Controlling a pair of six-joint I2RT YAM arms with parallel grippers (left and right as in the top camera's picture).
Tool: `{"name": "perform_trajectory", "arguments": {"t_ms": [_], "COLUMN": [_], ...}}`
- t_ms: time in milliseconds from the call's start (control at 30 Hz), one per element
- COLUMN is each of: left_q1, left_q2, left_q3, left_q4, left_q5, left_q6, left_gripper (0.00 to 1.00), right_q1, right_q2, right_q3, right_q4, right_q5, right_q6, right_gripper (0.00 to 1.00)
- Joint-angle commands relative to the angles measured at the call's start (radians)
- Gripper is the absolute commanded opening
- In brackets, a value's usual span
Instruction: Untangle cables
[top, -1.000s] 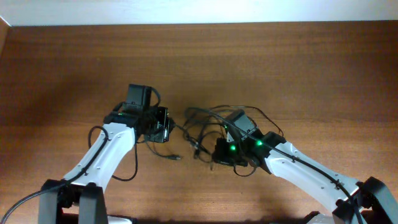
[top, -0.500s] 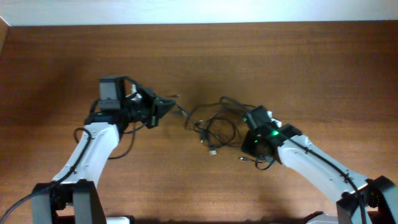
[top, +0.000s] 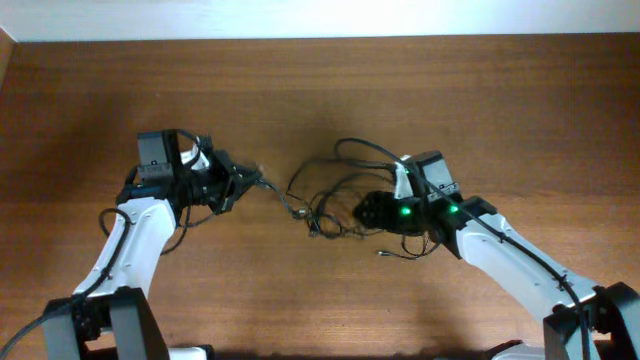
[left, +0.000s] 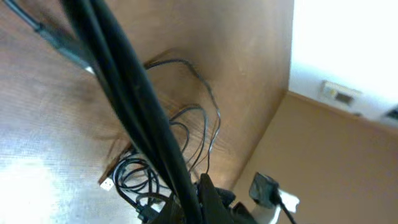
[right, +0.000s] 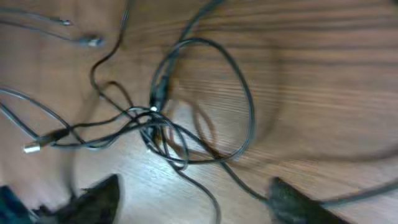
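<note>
Lying mid-table (top: 450, 90): cables (top: 318, 215), thin black wires, looped over one another and knotted into a single loose tangle. Small plugs at the ends; one tip silver-white (right: 34, 147). One strand runs out leftward to the left gripper (top: 245, 182), jaws pinched tight on it. Right gripper (top: 368, 210): just beside the tangle's right edge, jaws spread wide, gripping nothing.

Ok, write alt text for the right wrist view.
Thin black cables lie knotted on a wooden table, one wide loop spreading right and a silver-tipped plug at left. The right claw is open, blurred at the bottom edge.
</note>
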Motion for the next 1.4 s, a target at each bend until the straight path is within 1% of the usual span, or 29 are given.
{"name": "perform_trajectory", "arguments": {"t_ms": [0, 33, 67, 167, 200, 233, 300, 400, 433, 467, 500, 533, 633, 700, 733, 800, 867, 900, 967, 1000, 1067, 1167, 1233, 1300, 1333, 1367], "left_q1": [-0.032, -0.036, -0.038, -0.037, -0.037, -0.037, -0.037, -0.037, -0.038, -0.038, -0.038, -0.038, -0.038, -0.038, -0.039, -0.039, -0.042, -0.049, -0.063, -0.069, -0.083, -0.118, -0.142, -0.149, -0.149, -0.148], "left_q2": [0.004, 0.004, 0.004, 0.004, 0.004, 0.004, 0.004, 0.005, 0.005, 0.005, 0.005, 0.005, 0.005, 0.005, 0.005, 0.005, 0.005, 0.005, 0.005, 0.005, 0.005, 0.005, 0.005, 0.005, 0.005, 0.005], "left_q3": [0.005, 0.005, 0.005, 0.005, 0.005, 0.005, 0.005, 0.005, 0.005, 0.005, 0.005, 0.005, 0.005, 0.005, 0.005, 0.005, 0.005, 0.005, 0.005, 0.005, 0.005, 0.005, 0.005, 0.005, 0.005, 0.005], "left_q4": [-0.012, -0.011, -0.011, -0.010, -0.011, -0.015, -0.031, -0.030, -0.034, -0.043, -0.066, -0.098, -0.226, -0.311, -0.366, -0.435, -0.438, -0.438, -0.437, -0.437, -0.437, -0.436, -0.429, -0.429, -0.430, -0.430], "left_q5": [-0.029, -0.023, -0.018, -0.031, -0.052, -0.088, -0.106, -0.111, -0.145, -0.176, -0.217, -0.248, -0.326, -0.387, -0.417, -0.469, -0.497, -0.534, -0.582, -0.600, -0.610, -0.594, -0.533, -0.492, -0.492, -0.488], "left_q6": [-0.117, -0.130, -0.130, -0.130, -0.130, -0.129, -0.129, -0.129, -0.123, -0.117, -0.117, -0.117, -0.118, -0.119, -0.121, -0.158, -0.206, -0.270, -0.329, -0.348, -0.351, -0.351, -0.351, -0.350, -0.346, -0.345], "left_gripper": [0.00, 0.00, 0.00, 0.00, 0.00, 0.00, 0.00, 0.00, 0.00, 0.01, 0.01, 0.01, 0.00, 0.00, 0.00, 0.00, 0.00, 0.00, 0.01, 0.02, 0.01, 0.01, 0.01, 0.02, 0.01, 0.01], "right_q1": [0.051, 0.069, 0.085, 0.121, 0.131, 0.141, 0.142, 0.143, 0.143, 0.143, 0.143, 0.143, 0.143, 0.143, 0.143, 0.142, 0.142, 0.142, 0.143, 0.143, 0.151, 0.202, 0.259, 0.272, 0.260, 0.245], "right_q2": [0.035, 0.062, 0.093, 0.130, 0.130, 0.130, 0.130, 0.130, 0.131, 0.131, 0.131, 0.131, 0.131, 0.131, 0.131, 0.131, 0.131, 0.131, 0.131, 0.131, 0.131, 0.138, 0.176, 0.213, 0.216, 0.216], "right_q3": [0.000, 0.000, 0.000, 0.000, 0.000, 0.000, 0.000, 0.000, 0.000, 0.000, 0.000, 0.000, 0.000, 0.000, 0.000, 0.000, 0.000, 0.000, 0.000, 0.000, 0.000, 0.000, 0.000, 0.000, 0.000, 0.000], "right_q4": [0.015, 0.023, 0.058, 0.172, 0.195, 0.212, 0.212, 0.205, 0.205, 0.205, 0.204, 0.200, 0.171, 0.124, 0.107, 0.102, 0.103, 0.108, 0.127, 0.134, 0.142, 0.167, 0.201, 0.240, 0.239, 0.239], "right_q5": [0.097, 0.174, 0.171, 0.001, -0.023, -0.022, -0.014, -0.014, -0.014, -0.014, -0.014, -0.014, 0.050, 0.165, 0.199, 0.200, 0.188, 0.166, 0.129, 0.120, 0.121, 0.138, 0.214, 0.229, 0.229, 0.229], "right_q6": [0.029, 0.071, 0.071, -0.001, -0.020, -0.019, -0.018, -0.011, -0.011, -0.011, -0.011, -0.011, 0.013, 0.120, 0.147, 0.144, 0.142, 0.127, 0.069, 0.063, 0.063, 0.063, 0.064, 0.068, 0.079, 0.079], "right_gripper": [0.83, 0.86, 0.87, 0.87, 0.86, 0.83, 0.78, 0.78, 0.79, 0.80, 0.93, 0.99, 0.99, 0.99, 0.99, 0.99, 0.99, 0.99, 0.99, 0.99, 0.99, 0.99, 0.99, 0.99, 0.91, 0.68]}}
